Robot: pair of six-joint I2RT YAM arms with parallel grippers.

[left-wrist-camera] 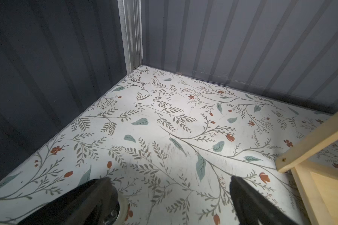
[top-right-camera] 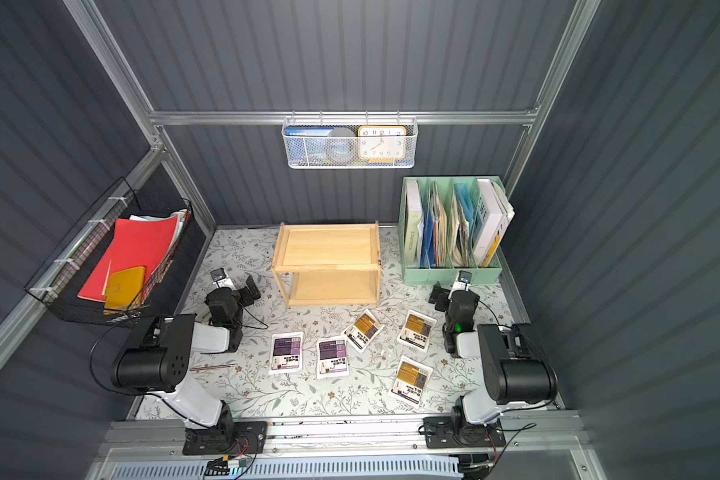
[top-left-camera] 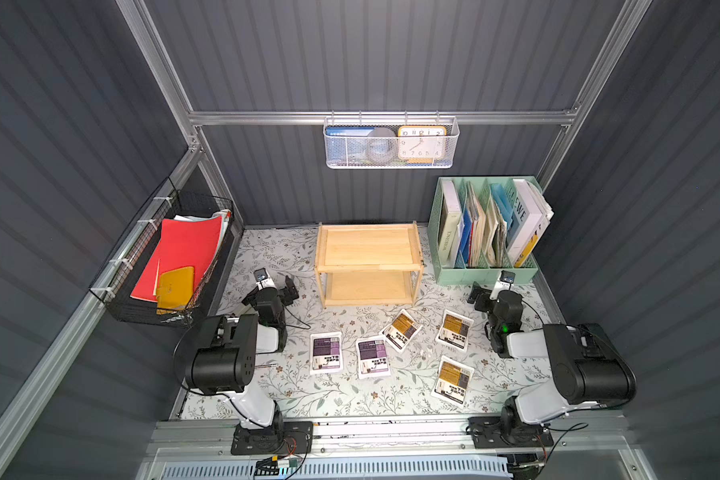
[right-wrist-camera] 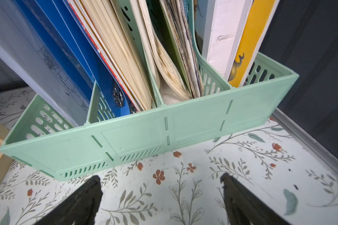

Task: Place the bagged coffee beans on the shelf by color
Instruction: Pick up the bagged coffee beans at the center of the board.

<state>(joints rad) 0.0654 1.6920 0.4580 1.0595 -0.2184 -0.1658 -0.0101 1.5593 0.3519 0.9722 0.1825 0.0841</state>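
Note:
Five bagged coffee beans lie flat on the floral table in both top views. Two have purple labels (top-left-camera: 326, 352) (top-left-camera: 373, 357). Three have orange labels (top-left-camera: 400, 329) (top-left-camera: 454, 328) (top-left-camera: 453, 381). Behind them stands the light-wood shelf (top-left-camera: 368, 268), both tiers bare; one of its posts (left-wrist-camera: 310, 144) shows in the left wrist view. My left gripper (top-left-camera: 289, 287) (left-wrist-camera: 169, 187) hovers left of the shelf, open and empty over the table. My right gripper (top-left-camera: 476, 297) (right-wrist-camera: 161, 184) is open and empty too, low in front of the file organizer.
A mint-green file organizer (top-left-camera: 487, 275) (right-wrist-camera: 144, 136) full of books stands at the back right. A black wire basket (top-left-camera: 163, 307) with red folders hangs on the left wall. A white mesh basket (top-left-camera: 391, 162) with a clock hangs on the back rail.

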